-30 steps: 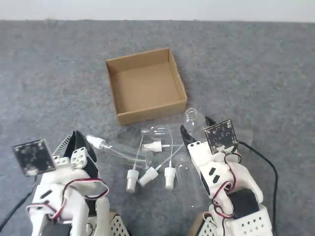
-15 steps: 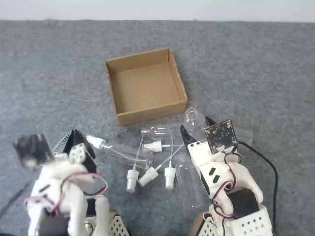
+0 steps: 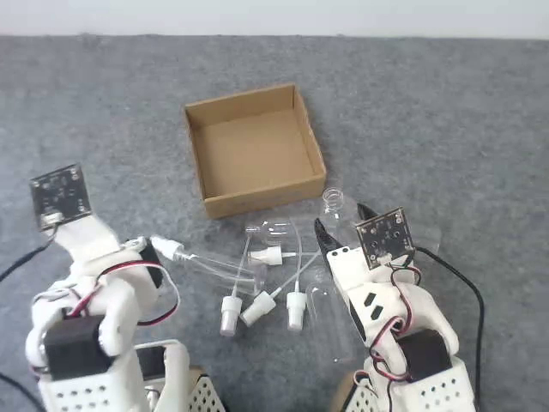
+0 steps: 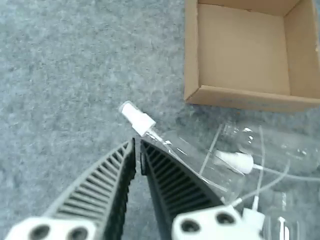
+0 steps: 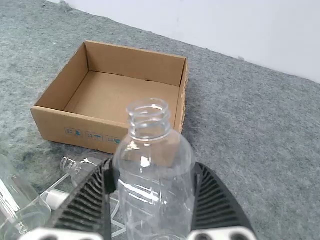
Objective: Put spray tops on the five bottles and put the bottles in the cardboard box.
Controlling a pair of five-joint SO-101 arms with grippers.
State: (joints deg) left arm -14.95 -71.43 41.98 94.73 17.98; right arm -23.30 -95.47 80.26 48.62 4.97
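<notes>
On the cardboard box [image 5: 50, 122] wall, small blue marks [image 5: 75, 133], unreadable.

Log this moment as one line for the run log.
right hand: shut on uncapped clear plastic bottle | left hand: shut, near lying clear bottle with white spray top | brown cardboard box: no bottles inside

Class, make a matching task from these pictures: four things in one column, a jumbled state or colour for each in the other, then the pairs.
1 cardboard box
2 right pincer
3 left pincer
4 loose spray tops

a shut, holding nothing
b white, lying on the carpet
c clamped on an uncapped bottle
d brown, open on top

Pairs: 1-d, 2-c, 3-a, 4-b
</notes>
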